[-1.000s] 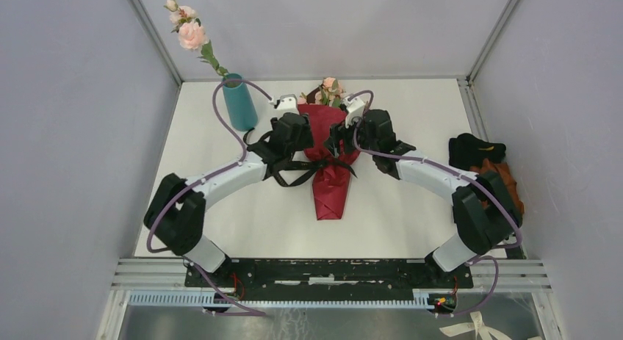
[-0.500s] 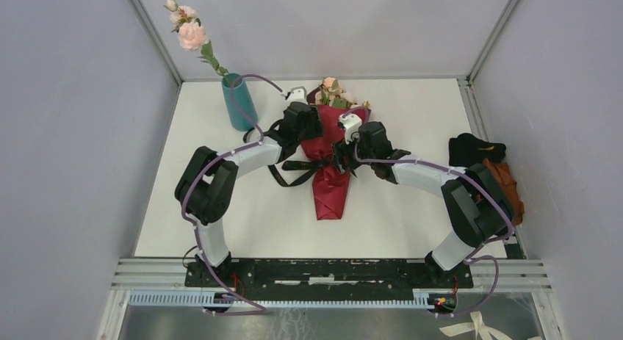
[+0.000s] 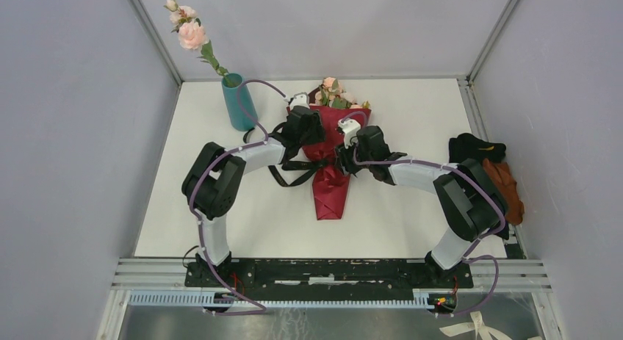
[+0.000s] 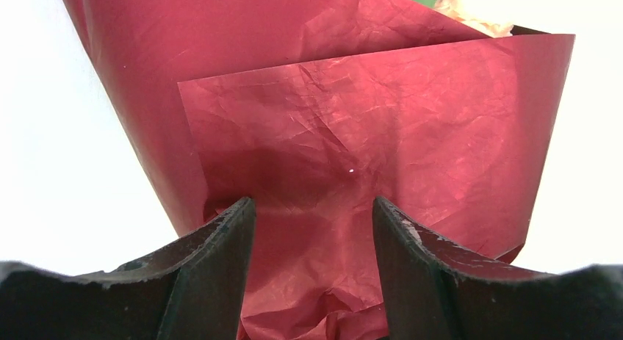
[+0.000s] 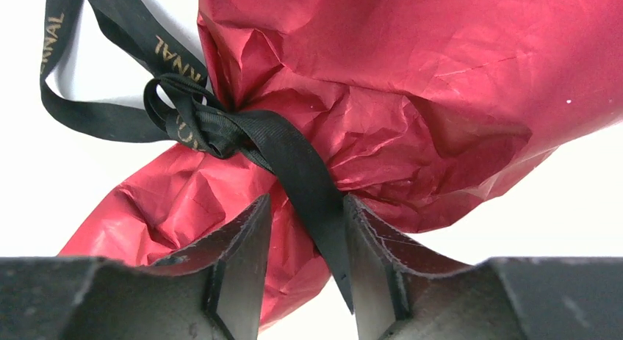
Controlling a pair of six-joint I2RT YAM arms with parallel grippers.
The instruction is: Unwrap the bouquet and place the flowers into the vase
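The right gripper [image 5: 307, 204] straddles a tail of the black fabric ribbon [image 5: 220, 131], jaws set narrow with a gap showing. The ribbon is knotted round the bouquet [image 3: 328, 186], a crumpled maroon paper cone lying at the centre of the white table [image 3: 411, 215]. The left gripper [image 4: 312, 208] stands wide over the upper paper, holding nothing. Hazard: if the jaws catch paper with the ribbon, a pull may tear the wrap or drag the unpinned bundle; a wrong strand may tighten the knot. The teal cylindrical vase [image 3: 239, 105], near the left arm, holds one pink rose stem [image 3: 192, 36]; the cone holds the remaining flowers [image 3: 332, 87].
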